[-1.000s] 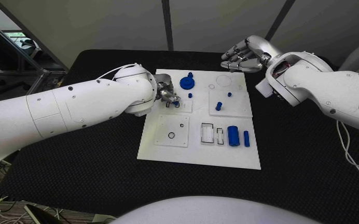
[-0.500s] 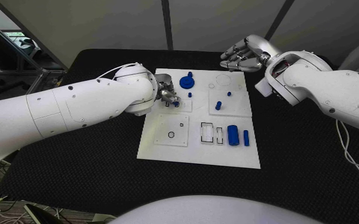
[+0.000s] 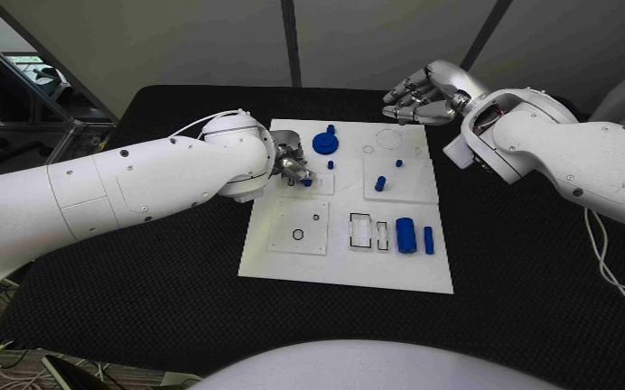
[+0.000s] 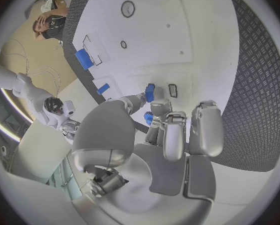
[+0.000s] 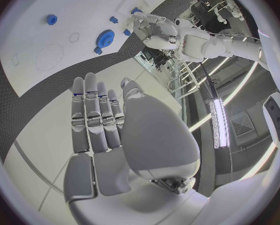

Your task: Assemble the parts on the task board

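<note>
The white task board (image 3: 341, 268) lies mid-table. My left hand (image 3: 289, 166) hovers over its left side and pinches a small blue piece (image 3: 307, 181) between thumb and fingertip, low over a small white oblong plate. In the left wrist view that blue piece (image 4: 150, 92) sits right beside a small rectangular slot (image 4: 173, 90). My right hand (image 3: 419, 97) hangs above the board's far edge, fingers straight and apart, holding nothing. On the board are a blue gear (image 3: 326, 143), a blue peg (image 3: 380, 184), a blue cylinder (image 3: 405, 235) and a blue bar (image 3: 429, 240).
Two rectangular recesses (image 3: 368, 231) lie left of the cylinder. A round ring outline (image 3: 389, 140) marks the board beyond the right-hand plate. A square plate with a small ring (image 3: 300, 230) sits on the board's near left. Black table (image 3: 521, 264) surrounds the board.
My left hand has shifted very slightly over the small plate, still pinching the blue piece. The right hand has stayed in place.
</note>
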### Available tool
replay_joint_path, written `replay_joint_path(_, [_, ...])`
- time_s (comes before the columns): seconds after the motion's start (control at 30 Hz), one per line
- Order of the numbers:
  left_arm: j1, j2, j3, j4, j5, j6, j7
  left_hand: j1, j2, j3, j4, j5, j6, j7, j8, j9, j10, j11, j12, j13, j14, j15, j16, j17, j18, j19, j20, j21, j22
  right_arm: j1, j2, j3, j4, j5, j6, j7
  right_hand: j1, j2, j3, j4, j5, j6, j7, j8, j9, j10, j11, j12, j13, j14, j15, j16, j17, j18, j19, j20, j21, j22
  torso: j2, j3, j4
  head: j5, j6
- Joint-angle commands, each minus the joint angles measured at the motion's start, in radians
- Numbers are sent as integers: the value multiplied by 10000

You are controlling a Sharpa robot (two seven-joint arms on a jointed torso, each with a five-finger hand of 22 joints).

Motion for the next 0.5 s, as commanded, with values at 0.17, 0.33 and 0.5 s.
replay_joint_path(0.17, [-7,-29,-8,28,-61,386,-51,-40,-52,778,-825,8,11,-75,70,18,63,-9,48,32,1019,-57,40,2545,-89,66,7,54,61,19,25,8,9,-38,77,88,-91,-30,81,0,52,11,50,27,2,-57,1,-62,-14,28,-7,-59,-13,108,75,22,-40,-13,-2,-8,10,-10,11])
replay_joint_path(0.33, [-9,-29,-8,27,-61,399,-47,-59,-68,757,-827,8,27,-84,75,20,76,-16,63,49,1020,-62,43,2549,-89,68,2,55,65,18,29,8,8,-38,87,88,-91,-30,81,0,52,11,50,27,2,-57,1,-62,-14,28,-7,-59,-13,108,75,22,-40,-13,2,-6,1,-2,15])
replay_joint_path(0.5, [-9,-12,-8,-7,-61,386,-39,-166,-86,672,-780,7,71,-97,84,19,96,-28,85,69,1022,-76,46,2554,-90,72,-11,54,73,18,32,8,8,-38,94,89,-104,-27,85,3,57,9,52,28,1,-60,3,-64,-18,24,-4,-60,-17,107,73,24,-48,-18,8,-7,0,-5,17])
